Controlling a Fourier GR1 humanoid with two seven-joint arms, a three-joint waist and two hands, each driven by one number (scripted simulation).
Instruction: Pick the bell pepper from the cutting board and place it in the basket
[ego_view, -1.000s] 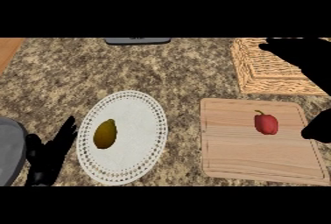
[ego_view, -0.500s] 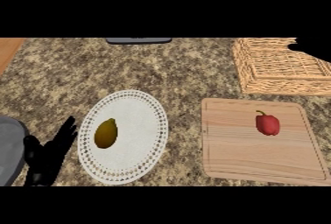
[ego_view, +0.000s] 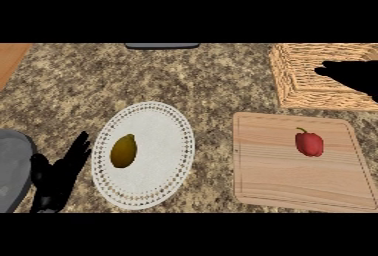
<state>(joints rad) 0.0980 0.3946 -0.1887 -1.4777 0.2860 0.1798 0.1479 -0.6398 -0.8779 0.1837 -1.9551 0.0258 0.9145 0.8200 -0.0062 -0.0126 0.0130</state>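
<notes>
Countertop (ego_view: 184, 80) of speckled granite carries everything. Along its right edge, at the near corner, lies the wooden cutting board (ego_view: 284, 175). Just beyond the board, at the far right corner, sits the wicker basket (ego_view: 295, 87). A white plate (ego_view: 159, 125) rests toward the near left. The right hand (ego_view: 353, 76) hangs over the basket at the right edge, fingers straight and holding nothing. The left hand (ego_view: 63, 172) rests open just beside the plate's left rim, fingers up. The red bell pepper (ego_view: 309, 143) lies on the board's far right part. A yellow-green fruit (ego_view: 123, 150) lies on the plate.
</notes>
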